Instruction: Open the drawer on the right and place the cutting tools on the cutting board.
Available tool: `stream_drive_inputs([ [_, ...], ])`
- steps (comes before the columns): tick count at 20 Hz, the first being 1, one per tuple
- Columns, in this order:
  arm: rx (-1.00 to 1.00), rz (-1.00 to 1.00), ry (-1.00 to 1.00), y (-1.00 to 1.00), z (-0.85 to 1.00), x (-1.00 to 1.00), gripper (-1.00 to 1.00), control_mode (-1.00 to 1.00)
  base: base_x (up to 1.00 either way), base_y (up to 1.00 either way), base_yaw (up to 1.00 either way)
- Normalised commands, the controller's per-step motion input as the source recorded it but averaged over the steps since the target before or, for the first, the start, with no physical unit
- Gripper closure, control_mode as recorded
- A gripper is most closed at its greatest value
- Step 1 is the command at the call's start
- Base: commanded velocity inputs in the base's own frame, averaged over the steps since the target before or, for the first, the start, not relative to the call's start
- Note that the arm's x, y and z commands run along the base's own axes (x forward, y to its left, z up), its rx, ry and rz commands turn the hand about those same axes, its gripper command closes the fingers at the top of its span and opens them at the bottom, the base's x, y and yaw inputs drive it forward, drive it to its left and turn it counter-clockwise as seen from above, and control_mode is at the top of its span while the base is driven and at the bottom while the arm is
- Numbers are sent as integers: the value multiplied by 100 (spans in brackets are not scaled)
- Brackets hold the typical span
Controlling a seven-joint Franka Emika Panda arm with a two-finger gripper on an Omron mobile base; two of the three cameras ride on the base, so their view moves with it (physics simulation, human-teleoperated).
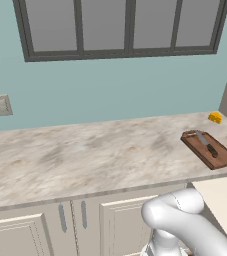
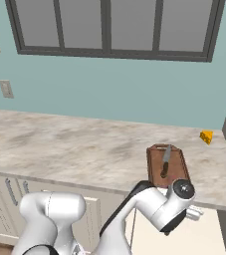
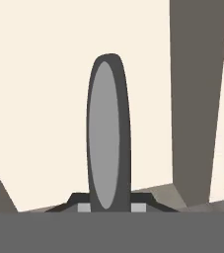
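The dark reddish-brown cutting board [image 1: 208,148] lies on the marbled surface [image 1: 75,155] toward its right end, near the front edge. A short knife [image 2: 166,160] with a dark handle and a silvery blade rests lengthwise on it, its blade tip reaching over the raised rim at the far end. A small yellow object [image 2: 206,137] sits farther back on the surface, apart from the board and close to the teal wall.

Below the surface edge at the right, the drawer [image 1: 225,200] stands pulled out, its pale interior showing. The white arm reaches low toward it.

In the hand view the end effector [image 3: 109,206] has its fingers drawn together on a dark oval loop with a grey centre [image 3: 108,143], which stands upright between the tips against the cream drawer floor (it is probably a handle ring of the scissors, though the close view leaves that unsure).

Cream cabinet doors [image 1: 60,225] with grey bar handles run under the surface to the left.
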Motion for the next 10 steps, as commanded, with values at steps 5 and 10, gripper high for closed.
stream_drive_inputs([
  [5, -5, 0, 3, 46, 100, 62, 100, -100, 0, 0, 0],
  [10, -8, 0, 20, 56, 83, 70, 100, -100, 0, 0, 0],
])
